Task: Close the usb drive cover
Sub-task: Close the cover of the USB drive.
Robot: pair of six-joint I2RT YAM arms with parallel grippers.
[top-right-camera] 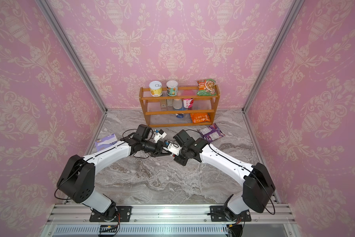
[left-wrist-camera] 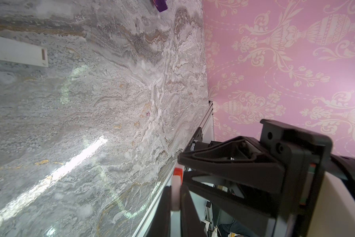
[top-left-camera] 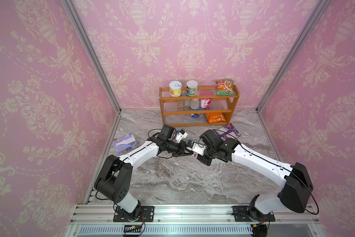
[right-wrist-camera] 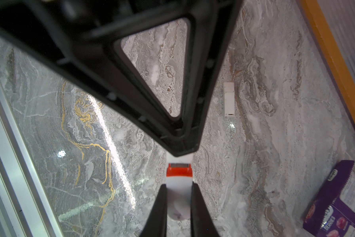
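Your two arms meet nose to nose above the middle of the marble table (top-left-camera: 182, 180), in front of the wooden rack (top-left-camera: 199, 106). The right gripper (right-wrist-camera: 179, 185) is clamped on the usb drive (right-wrist-camera: 179, 195). The drive's white body sits squarely between the two black fingers (right-wrist-camera: 162, 205), and its orange band (right-wrist-camera: 179, 172) is just clear of their tips, pointing straight at the other arm. The left gripper (right-wrist-camera: 180, 152) is pinched tight on the white cover (right-wrist-camera: 178, 159), which peeks out just under its tip. Between the cover and the band you can see a thin strip of metal plug (right-wrist-camera: 179, 165), so the cover isn't fully home. The drive hangs clear of the table, in line between both grips. In both top views it's too small to pick out. A separate white stick (right-wrist-camera: 229, 99) lies flat on the marble, well apart from both grippers.
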